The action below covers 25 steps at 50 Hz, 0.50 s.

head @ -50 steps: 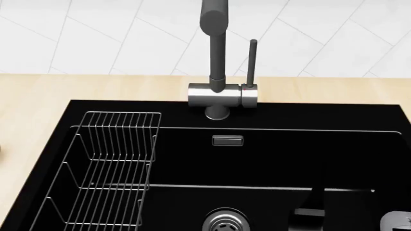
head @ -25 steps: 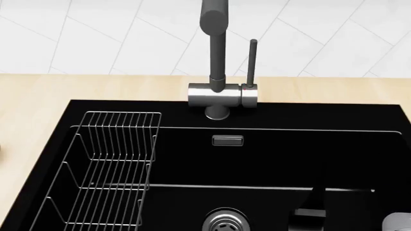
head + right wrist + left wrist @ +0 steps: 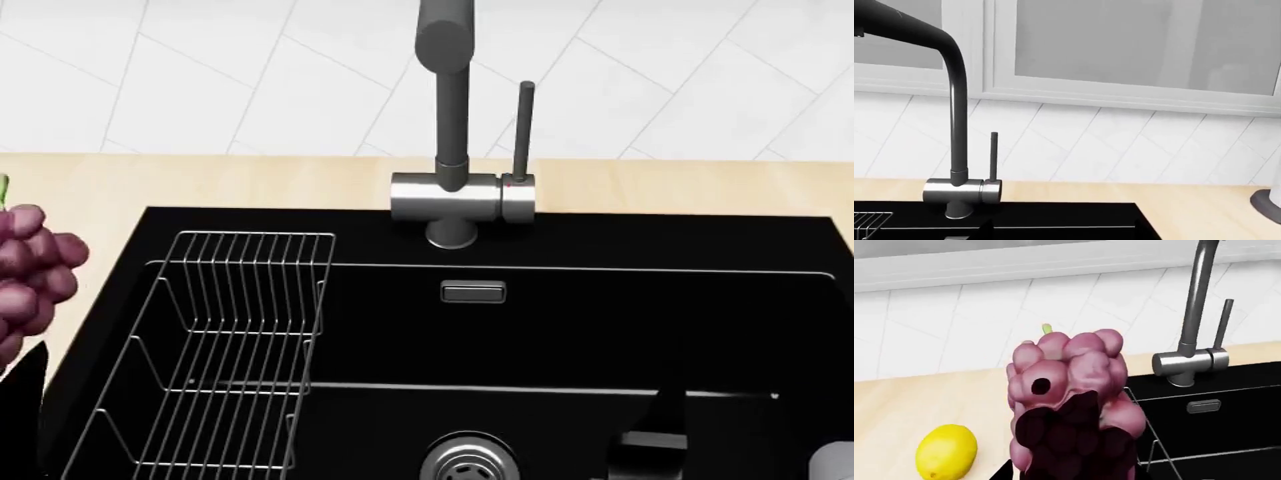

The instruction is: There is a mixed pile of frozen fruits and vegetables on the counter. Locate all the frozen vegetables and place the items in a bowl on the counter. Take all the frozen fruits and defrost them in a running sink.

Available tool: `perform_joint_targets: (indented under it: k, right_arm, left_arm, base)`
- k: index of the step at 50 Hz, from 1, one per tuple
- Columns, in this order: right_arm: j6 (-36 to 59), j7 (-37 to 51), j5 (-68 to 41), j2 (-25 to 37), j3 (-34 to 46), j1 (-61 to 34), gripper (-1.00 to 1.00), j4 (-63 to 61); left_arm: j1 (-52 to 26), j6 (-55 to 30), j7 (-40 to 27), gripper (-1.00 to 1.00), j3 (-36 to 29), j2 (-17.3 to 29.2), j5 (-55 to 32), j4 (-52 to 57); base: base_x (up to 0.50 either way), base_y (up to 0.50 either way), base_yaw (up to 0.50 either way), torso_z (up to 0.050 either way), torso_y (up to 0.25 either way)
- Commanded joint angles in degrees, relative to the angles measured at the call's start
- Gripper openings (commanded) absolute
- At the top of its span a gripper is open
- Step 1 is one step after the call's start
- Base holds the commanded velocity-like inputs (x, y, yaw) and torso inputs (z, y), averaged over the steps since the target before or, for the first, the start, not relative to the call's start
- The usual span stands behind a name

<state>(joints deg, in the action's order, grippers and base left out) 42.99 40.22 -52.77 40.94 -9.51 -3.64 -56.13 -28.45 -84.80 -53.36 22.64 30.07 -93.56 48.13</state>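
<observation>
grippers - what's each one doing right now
Left tool: shut on the grapes, held up beside the sink.
Right tool: empty, held at the sink's right side.

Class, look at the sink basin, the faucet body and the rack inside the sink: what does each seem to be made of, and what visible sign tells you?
Sink basin: matte black, perhaps composite or coated; no glare.
Faucet: dark grey matte spout over a brushed steel-looking base with soft highlights.
Rack: thin bright metal wire, open grid.

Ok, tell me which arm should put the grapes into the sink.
Left. Its gripper already holds the grape bunch, which shows at the sink's left edge beside the wire rack. The right wrist view shows no fruit, only the faucet.
</observation>
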Motion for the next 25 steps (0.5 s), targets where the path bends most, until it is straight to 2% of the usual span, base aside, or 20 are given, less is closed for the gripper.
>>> perform_joint_targets:
  k: [1, 6, 11, 19, 25]
  right_arm:
    - [-0.47, -1.81, 0.53, -0.97, -1.49, -0.44, 1.00, 0.70]
    - [-0.78, -1.68, 0.25, -0.72, -1.93, -0.12, 1.00, 0.62]
    - [-0.85, -1.56, 0.50, -0.72, -1.37, -0.28, 1.00, 0.64]
    - [-1.10, -1.60, 0.74, -0.61, -0.70, -0.35, 1.00, 0.77]
    - [-1.32, -1.62, 0.96, -0.55, -0.33, -0.12, 1.00, 0.88]
  left_arm:
    - [-4.69, 0.72, -3.32, -1.00, -5.86, -3.30, -3.91, -0.19]
    - [-3.38, -0.79, 3.21, -1.00, -9.30, -6.75, 5.28, 0.39]
    - [-5.84, -1.05, 2.63, -1.00, -14.49, -9.33, 6.55, 0.16]
    - [-8.36, 1.55, 10.54, -1.00, -22.81, -11.93, 17.75, -3.77]
    - [-11.73, 3.65, 14.47, -1.00, -28.48, -13.52, 22.57, -7.77]
  base:
    - [0.00, 0.00, 0.00, 0.000, 0.000]
    - [0.00, 0.00, 0.00, 0.000, 0.000]
    - [0.00, 0.00, 0.00, 0.000, 0.000]
    - [0.00, 0.00, 0.00, 0.000, 0.001]
    - [0.00, 0.00, 0.00, 0.000, 0.000]
